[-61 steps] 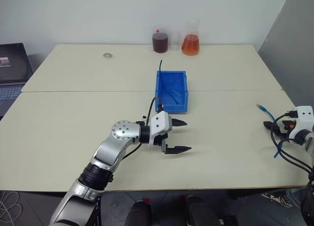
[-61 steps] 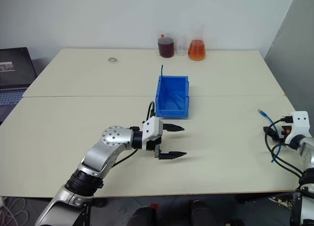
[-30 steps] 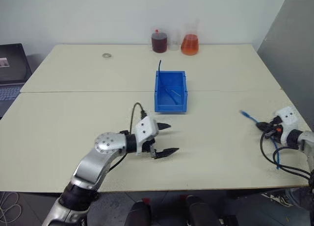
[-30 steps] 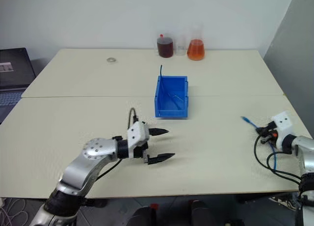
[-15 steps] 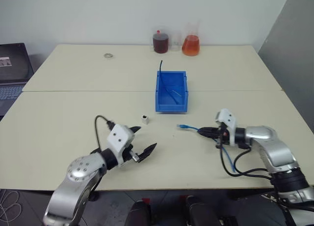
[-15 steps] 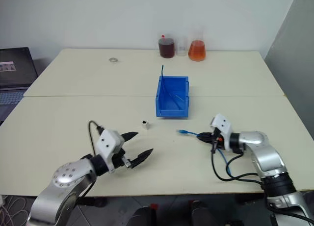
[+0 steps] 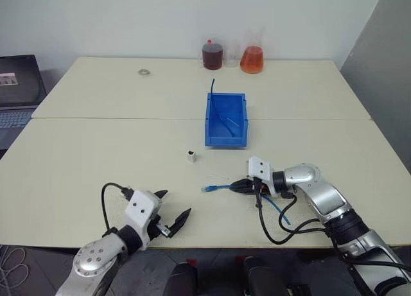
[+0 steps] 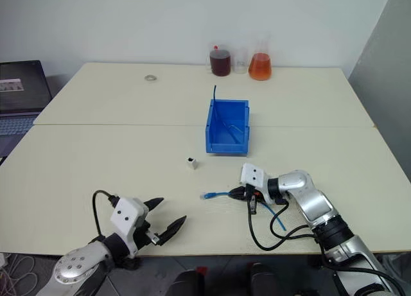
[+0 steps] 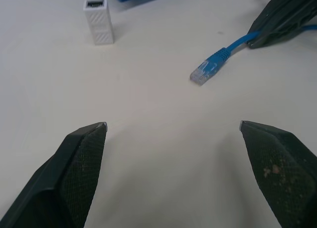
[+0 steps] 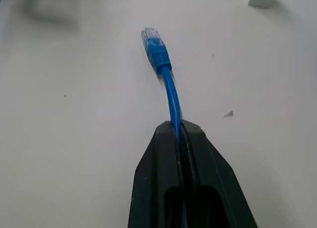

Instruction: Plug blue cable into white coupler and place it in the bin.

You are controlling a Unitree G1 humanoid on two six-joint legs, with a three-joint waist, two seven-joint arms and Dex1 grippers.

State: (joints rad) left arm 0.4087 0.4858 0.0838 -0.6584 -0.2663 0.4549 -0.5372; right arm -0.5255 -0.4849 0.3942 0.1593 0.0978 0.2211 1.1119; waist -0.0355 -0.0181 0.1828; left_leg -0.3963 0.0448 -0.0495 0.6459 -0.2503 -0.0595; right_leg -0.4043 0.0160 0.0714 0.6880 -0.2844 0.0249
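The right gripper (image 7: 239, 185) was clamped shut on the blue cable (image 7: 221, 187), whose clear plug pointed toward nine o'clock just above the table (image 7: 96, 148). The white coupler (image 7: 191, 156) stood upright at about eleven o'clock from the plug, near the bin (image 7: 226, 121). The left gripper (image 7: 173, 209) was spread wide and held nothing.

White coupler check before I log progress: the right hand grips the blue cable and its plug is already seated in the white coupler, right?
No. The right hand does grip the blue cable, but the left eye view shows its plug lying apart from the white coupler, unplugged.
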